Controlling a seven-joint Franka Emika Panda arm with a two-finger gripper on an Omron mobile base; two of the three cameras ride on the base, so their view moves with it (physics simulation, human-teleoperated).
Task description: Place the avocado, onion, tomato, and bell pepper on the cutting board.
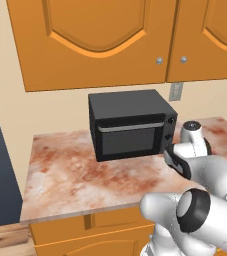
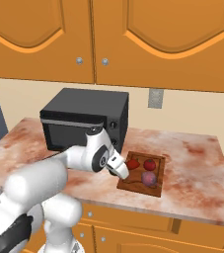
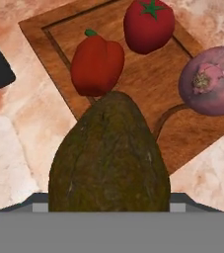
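Marbled pink-brown counter (image 2: 197,168), orange wood cabinets (image 2: 158,39) above, black microwave (image 2: 86,121) left of cutting board (image 3: 44,34). My claw (image 2: 119,170) grasps rough olive avocado (image 3: 111,158) over board's near edge. On board: glossy pepper (image 3: 96,64), tomato (image 3: 149,24), purple onion (image 3: 209,81).

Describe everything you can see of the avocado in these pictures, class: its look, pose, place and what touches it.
The avocado is dark olive-brown, egg-shaped, with rough, mottled skin, whole and uncut. In the hand view it looms close to the camera, narrow end pointing away, its base hidden at the bottom where the fingertips would be, so it appears held. It hangs above the near edge of the cutting board, just before the bell pepper.
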